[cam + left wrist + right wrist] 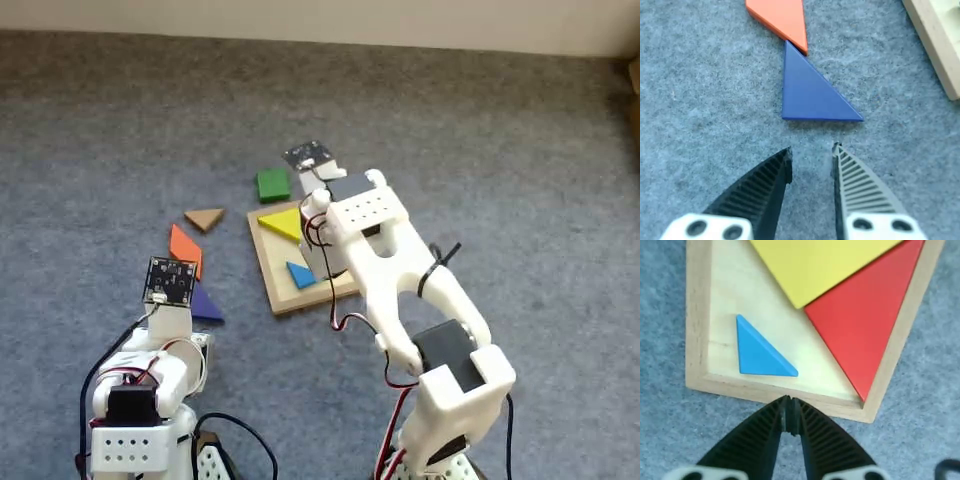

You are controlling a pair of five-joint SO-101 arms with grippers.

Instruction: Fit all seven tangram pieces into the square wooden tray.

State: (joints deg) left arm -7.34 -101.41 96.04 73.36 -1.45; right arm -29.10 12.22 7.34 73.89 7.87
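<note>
A grey carpeted surface [480,130] spreads wide. The right arm [400,270] hides the tray [272,262] toward three o'clock. The right hand [790,415] is closed and empty; the left hand [811,152] is open near the dark blue triangle [807,95].

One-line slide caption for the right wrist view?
Right gripper, shut and empty, poised by the rim of the wooden tray; inside lie a yellow piece, a red piece and a small blue triangle.
</note>
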